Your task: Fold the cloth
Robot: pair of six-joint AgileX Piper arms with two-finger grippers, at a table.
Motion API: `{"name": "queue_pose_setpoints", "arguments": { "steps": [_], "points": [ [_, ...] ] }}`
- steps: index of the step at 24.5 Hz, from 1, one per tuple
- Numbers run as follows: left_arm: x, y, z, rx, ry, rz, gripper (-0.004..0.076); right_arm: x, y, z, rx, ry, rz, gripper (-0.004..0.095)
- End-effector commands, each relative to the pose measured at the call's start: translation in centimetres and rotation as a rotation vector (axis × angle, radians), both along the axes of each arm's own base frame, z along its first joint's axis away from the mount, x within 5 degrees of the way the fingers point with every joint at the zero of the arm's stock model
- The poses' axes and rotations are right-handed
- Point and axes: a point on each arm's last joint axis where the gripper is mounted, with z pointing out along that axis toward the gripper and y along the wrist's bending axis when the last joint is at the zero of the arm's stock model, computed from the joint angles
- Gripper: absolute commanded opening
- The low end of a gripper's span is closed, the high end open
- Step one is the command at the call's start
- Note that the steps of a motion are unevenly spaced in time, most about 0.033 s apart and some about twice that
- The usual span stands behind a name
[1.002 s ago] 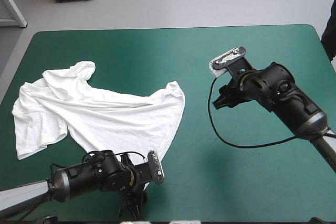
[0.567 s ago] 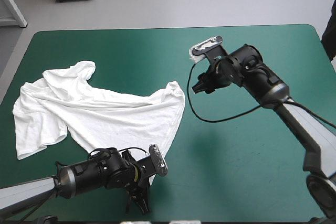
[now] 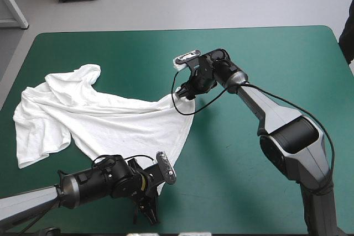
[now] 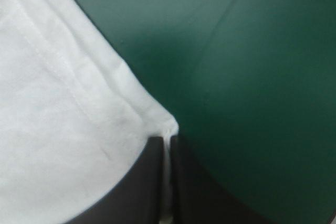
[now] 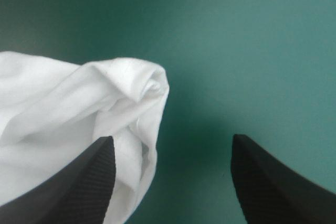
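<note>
Left wrist view: near hem corner pinched, right tool now at far corner

Left tool [image 4: 168,141] is pressed almost together, pinching a hem corner of the T-shirt [image 4: 58,119]. A thin white sheet shows between its black fingers [image 4: 149,182]. The stitched hem runs away from the pinch, with teal-green cover [image 4: 262,77] beside it. In the high view this tool sits low by the near edge of the table [image 3: 287,48], about where it was just before.

Right tool [image 5: 172,138] is spread wide and holds nothing. The bunched far hem corner lies just ahead of it, against one finger. The other finger is over bare cover.

Change: earlier the right arm was over the right half of the table, well apart from the shirt. It has swung in across the middle and dropped onto that far corner. The shirt itself has not shifted.

T-shirt: loosely spread and wrinkled on the left half of the table. One sleeve points toward the left edge and the hem side faces the middle.

Judgement: folding proper is not started and this is the second corner grasp being set up. Closing the right tool looks like the next need. The corner sits off-centre and rolled, so the tool may catch extra layers or slip off.

Writing: no brand, label or print is readable on the shirt, tools or table.
</note>
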Motion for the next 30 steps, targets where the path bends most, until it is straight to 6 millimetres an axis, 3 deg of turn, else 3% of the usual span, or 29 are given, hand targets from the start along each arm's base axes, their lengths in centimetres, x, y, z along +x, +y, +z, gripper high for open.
{"name": "queue_pose_setpoints", "arguments": {
  "steps": [1, 3, 9, 11, 15, 18, 21, 24, 30],
  "points": [
    [-0.7, -0.2, -3.3, 0.019, 0.102, 0.046, -0.001, 0.9, -0.3, 3.8, 0.114, -0.13, -0.005, 0.061],
    [-0.7, -0.3, -3.3, 0.013, 0.096, 0.04, -0.001, 1.2, 0.0, 3.4, 0.145, -0.14, 0.001, 0.061],
    [-0.6, -0.4, -3.3, 0.004, 0.088, 0.039, -0.0009, 2.1, 1.7, -1.4, 0.195, -0.008, 0.013, 0.0592],
    [-0.7, -0.3, -3.3, 0.01, 0.093, 0.038, -0.0009, 2.0, 1.8, -2.4, 0.182, 0.043, 0.021, 0.0352],
    [-0.7, -0.3, -3.3, 0.015, 0.097, 0.04, -0.001, 1.8, 1.8, -2.6, 0.168, 0.054, 0.047, -0.0022],
    [-0.5, -0.3, -2.7, 0.045, 0.098, 0.05, -0.001, 1.8, 1.7, -2.6, 0.171, 0.063, 0.037, -0.0013],
    [-0.2, -0.1, -0.9, 0.099, 0.089, 0.073, -0.001, 1.6, 1.6, -1.9, 0.173, 0.058, 0.035, -0.0013],
    [0.3, 0.1, 2.5, 0.085, 0.02, 0.115, -0.001, 1.4, 0.9, 0.0, 0.176, 0.033, 0.031, -0.0013],
    [0.9, 1.5, 11.0, -0.02, -0.18, 0.189, -0.001, 0.6, -3.1, 6.3, 0.197, -0.052, -0.038, -0.0013]
  ]
}}
